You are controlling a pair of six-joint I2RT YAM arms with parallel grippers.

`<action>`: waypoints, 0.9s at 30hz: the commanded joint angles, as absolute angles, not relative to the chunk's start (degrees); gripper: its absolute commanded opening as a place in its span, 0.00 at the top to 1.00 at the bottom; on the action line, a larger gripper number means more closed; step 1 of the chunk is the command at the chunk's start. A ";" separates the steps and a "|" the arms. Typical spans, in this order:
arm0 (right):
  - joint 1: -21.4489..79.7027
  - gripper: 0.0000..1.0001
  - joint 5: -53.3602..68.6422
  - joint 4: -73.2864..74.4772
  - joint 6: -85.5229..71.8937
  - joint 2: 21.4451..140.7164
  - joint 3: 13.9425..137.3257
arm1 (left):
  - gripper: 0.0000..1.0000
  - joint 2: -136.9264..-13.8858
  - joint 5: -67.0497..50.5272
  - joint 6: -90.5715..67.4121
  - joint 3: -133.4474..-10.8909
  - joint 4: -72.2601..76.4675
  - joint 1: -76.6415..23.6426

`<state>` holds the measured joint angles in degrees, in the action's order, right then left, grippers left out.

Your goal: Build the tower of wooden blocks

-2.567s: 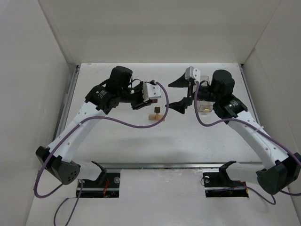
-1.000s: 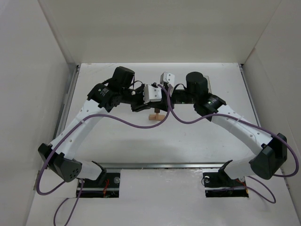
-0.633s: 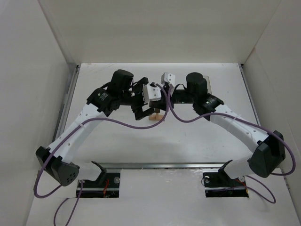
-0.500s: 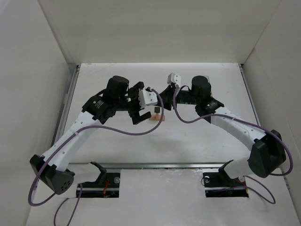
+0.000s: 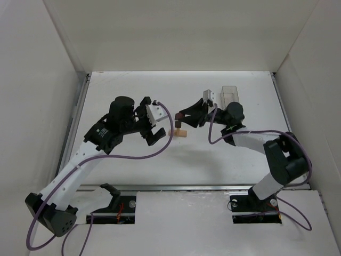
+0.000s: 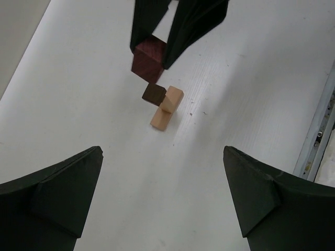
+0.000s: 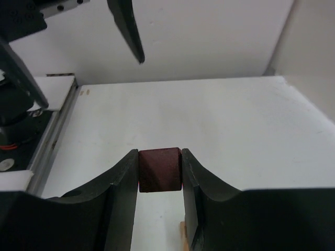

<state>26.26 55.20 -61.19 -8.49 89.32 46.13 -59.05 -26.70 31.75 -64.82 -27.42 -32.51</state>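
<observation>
The tower (image 5: 179, 131) stood near the middle of the table (image 5: 133, 165): a tan bar (image 6: 163, 111) lying flat, its long axis running roughly left to right in the top view, with a small dark cube (image 6: 153, 93) by its upper part; whether that cube sat squarely on the post could not be told. Just beyond it, on the far right side, a red cube (image 7: 159, 172) hung clamped between the fingers of the right gripper (image 5: 184, 116), one corner close to the dark cube, touching or not unclear. In the right wrist view a sliver of tan showed below the fingers, so the tower lay under and slightly to one side of the held cube. The right gripper was plainly the nearer one, and placing seemed to call for a small shift over the stack and a short descent. The left gripper (image 6: 162, 151) waited on the tower's near left side, fingers wide apart and holding nothing, the tower centred between them but well off. A clear box (image 5: 230, 94) stood behind the right arm.
</observation>
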 commanded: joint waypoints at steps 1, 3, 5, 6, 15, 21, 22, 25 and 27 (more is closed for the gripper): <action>25.75 1.00 58.27 -91.18 -18.70 95.07 42.28 | 0.00 -58.36 -26.19 28.13 -63.55 -22.86 -32.43; 24.27 1.00 57.58 -103.90 -26.34 98.51 42.28 | 0.00 -57.74 -25.66 27.60 -62.23 -22.85 -32.43; 24.26 1.00 59.57 -103.97 -28.12 101.86 43.85 | 0.00 -57.74 -25.66 27.60 -62.23 -22.85 -32.43; 24.26 1.00 60.55 -103.97 -28.12 102.65 44.47 | 0.00 -57.74 -25.66 27.60 -62.23 -22.85 -32.43; 24.26 1.00 62.93 -103.97 -24.96 103.18 46.14 | 0.00 -58.89 -24.61 27.60 -62.23 -22.85 -32.43; 24.26 1.00 62.31 -103.97 -23.20 103.80 46.66 | 0.00 -59.94 -24.61 28.12 -61.70 -22.32 -32.43; 24.26 1.00 62.31 -103.97 -23.20 104.49 46.67 | 0.00 -59.94 -24.61 28.65 -61.70 -22.32 -32.43; 24.26 1.00 62.92 -103.97 -23.73 103.72 47.29 | 0.00 -60.56 -24.61 30.84 -61.70 -21.80 -32.43; 24.26 1.00 63.63 -103.97 -23.73 102.67 47.29 | 0.00 -61.17 -25.31 32.51 -61.70 -20.48 -32.43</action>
